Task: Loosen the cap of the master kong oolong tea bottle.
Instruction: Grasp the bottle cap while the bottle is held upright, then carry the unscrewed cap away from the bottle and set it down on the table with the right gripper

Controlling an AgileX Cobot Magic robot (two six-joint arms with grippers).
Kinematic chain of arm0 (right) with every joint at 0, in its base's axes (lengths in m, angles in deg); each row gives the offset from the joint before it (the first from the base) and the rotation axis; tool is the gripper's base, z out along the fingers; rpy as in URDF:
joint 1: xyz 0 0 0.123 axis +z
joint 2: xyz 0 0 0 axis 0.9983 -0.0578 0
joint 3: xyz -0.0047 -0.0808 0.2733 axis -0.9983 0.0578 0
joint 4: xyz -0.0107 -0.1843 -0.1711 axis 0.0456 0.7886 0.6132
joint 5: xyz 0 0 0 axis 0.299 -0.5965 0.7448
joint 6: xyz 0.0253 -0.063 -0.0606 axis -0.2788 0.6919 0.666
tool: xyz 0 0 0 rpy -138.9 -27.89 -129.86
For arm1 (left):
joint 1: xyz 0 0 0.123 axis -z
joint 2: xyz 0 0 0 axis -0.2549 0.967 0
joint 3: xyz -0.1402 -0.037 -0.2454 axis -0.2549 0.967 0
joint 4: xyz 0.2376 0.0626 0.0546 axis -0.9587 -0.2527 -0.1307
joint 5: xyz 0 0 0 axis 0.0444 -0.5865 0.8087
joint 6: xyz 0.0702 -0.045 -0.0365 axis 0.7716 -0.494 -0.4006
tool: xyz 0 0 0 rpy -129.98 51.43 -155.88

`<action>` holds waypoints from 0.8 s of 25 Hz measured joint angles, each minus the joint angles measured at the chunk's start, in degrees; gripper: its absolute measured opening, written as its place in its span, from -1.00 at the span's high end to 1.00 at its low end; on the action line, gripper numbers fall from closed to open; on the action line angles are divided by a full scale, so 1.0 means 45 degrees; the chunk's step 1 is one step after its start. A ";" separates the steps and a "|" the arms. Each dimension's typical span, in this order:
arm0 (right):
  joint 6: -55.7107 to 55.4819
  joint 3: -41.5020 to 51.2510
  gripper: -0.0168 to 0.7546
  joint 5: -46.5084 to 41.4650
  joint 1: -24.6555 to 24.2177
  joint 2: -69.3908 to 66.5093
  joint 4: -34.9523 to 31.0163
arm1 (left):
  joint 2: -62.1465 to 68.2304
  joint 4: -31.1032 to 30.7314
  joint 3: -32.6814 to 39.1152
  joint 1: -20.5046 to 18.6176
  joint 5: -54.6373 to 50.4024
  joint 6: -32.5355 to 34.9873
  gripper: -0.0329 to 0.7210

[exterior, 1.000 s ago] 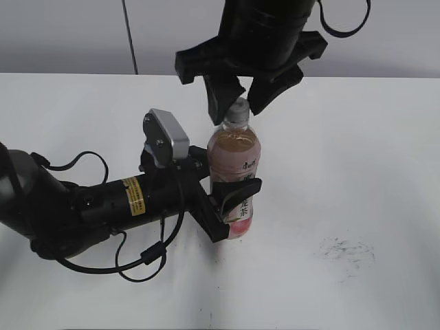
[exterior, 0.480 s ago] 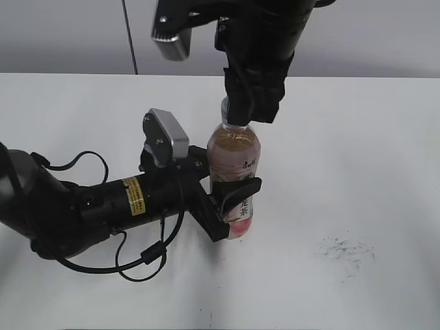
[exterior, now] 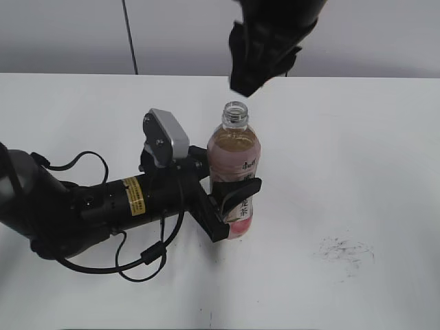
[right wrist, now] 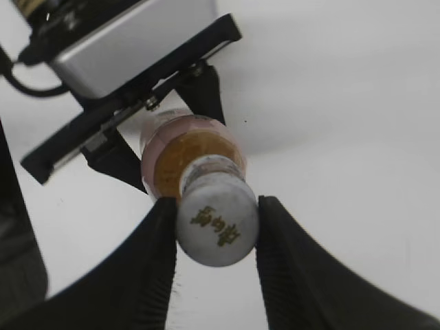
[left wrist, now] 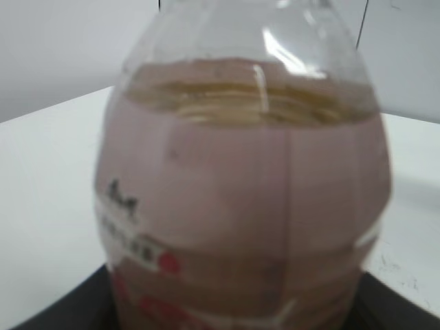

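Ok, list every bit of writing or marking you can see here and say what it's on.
Master kong oolong tea bottle: dark vertical Chinese characters on the pink label, too small to read.
Cap, held in the right pincer: gold characters on top, too blurred to read.
Yellow sticker on the left arm: dark print, too small to read.
Left wrist view: dark label marks, blurred.

The right gripper [right wrist: 214, 221] has risen off the master kong oolong tea bottle [exterior: 234, 168]. The cap [right wrist: 217, 218] went up between its fingers, leaving the neck below open
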 joint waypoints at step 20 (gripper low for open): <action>-0.9723 0.9534 0.26 0.7220 -0.4433 -0.0478 -0.0922 | 0.0000 0.0000 0.0000 0.0000 0.0007 0.0011 -0.11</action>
